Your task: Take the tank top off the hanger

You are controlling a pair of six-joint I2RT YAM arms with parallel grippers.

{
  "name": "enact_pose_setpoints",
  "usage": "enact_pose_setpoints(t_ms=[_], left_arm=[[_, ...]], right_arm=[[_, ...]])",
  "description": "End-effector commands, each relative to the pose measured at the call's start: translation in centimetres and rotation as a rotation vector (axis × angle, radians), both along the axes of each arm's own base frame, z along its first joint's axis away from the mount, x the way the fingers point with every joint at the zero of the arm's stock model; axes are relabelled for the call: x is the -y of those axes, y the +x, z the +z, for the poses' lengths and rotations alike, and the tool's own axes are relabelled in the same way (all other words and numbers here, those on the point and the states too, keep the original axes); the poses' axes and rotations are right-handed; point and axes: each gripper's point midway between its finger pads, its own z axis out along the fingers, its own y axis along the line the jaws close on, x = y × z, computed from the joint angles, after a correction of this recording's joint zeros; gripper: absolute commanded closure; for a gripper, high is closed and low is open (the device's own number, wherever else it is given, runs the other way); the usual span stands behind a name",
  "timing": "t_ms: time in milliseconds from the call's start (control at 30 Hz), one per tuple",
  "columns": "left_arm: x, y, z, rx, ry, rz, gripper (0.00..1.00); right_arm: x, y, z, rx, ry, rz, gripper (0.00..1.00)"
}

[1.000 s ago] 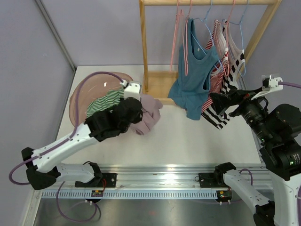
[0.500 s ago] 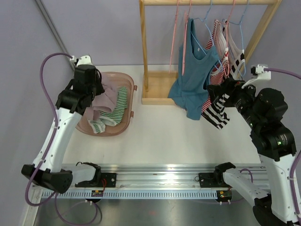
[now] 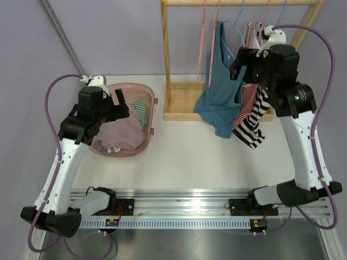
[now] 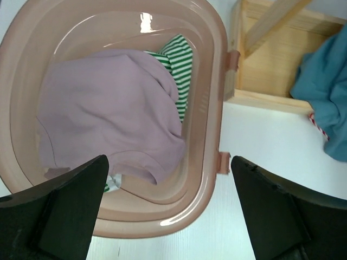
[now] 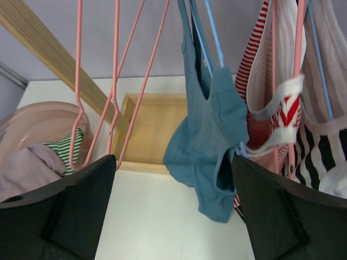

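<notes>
- Your blue tank top hangs from the top bar of the wooden rack, on a blue wire hanger. Its straps are looped over the hanger, and its lower part sags down in front of the rack's base.
- Your right claw is raised close to the rack's top bar, on the near side of the hung clothes. Its jaws are spread wide with nothing between them. In the wrist view the tank top shows between the two fingers, clear of both.
- Your left claw is well to the left of the rack, above the pink basket. Its jaws are also spread wide, and it grips nothing.
- The basket sits on the tabletop just beside the left corner of the rack's base.
- A lilac garment lies on top in the basket. A green-and-white striped one shows from under it on the side nearer the rack.
- On the rack's bar, two pink wire hangers hang to the left of the tank top.
- To its right on the same bar hang a red-and-white striped top and a black-and-white striped garment, each on its own hanger and crowded against the tank top.
</notes>
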Motion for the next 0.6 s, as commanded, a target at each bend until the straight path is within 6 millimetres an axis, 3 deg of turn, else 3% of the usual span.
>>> enact_pose_setpoints(t_ms=[0,133,167,200,267,300,333,367,433,467,567], left_arm=[[2.0,-2.0,1.8,0.099,-0.063,-0.146,0.01],[2.2,-4.1,1.5,0.145,-0.062,-0.207,0.01],[1.9,-4.7,1.1,0.149,-0.045,-0.210,0.01],[1.7,-5.0,1.0,0.149,-0.036,-0.210,0.01],[1.4,-5.6,0.8,0.146,-0.016,-0.217,0.01],[1.4,-5.7,0.5,0.137,-0.013,-0.220,0.01],[1.4,-5.9,0.4,0.139,-0.012,-0.222,0.01],[1.6,-6.0,0.4,0.144,-0.017,-0.233,0.01],[1.7,-6.3,0.3,0.156,-0.026,-0.243,0.01],[1.9,-6.3,0.3,0.159,-0.032,-0.251,0.01],[2.0,-6.1,-0.1,0.149,-0.030,-0.255,0.01]], right_arm=[[1.2,1.9,3.0,0.056,-0.069,-0.059,0.10],[1.8,4.7,3.6,0.055,-0.140,-0.093,0.16],[2.1,6.2,2.7,0.036,-0.165,-0.124,0.17],[2.4,6.4,3.8,0.062,-0.165,-0.132,0.18],[2.1,8.4,2.1,0.018,-0.191,-0.113,0.19],[2.4,8.7,3.2,0.046,-0.208,-0.110,0.19],[2.4,9.1,2.5,0.024,-0.224,-0.098,0.21],[1.7,10.3,1.3,-0.001,-0.226,-0.061,0.25],[1.3,10.6,1.6,0.004,-0.216,-0.035,0.33],[0.7,10.9,1.2,-0.003,-0.207,-0.005,0.44],[-0.2,11.2,1.6,0.021,-0.179,0.033,0.54]])
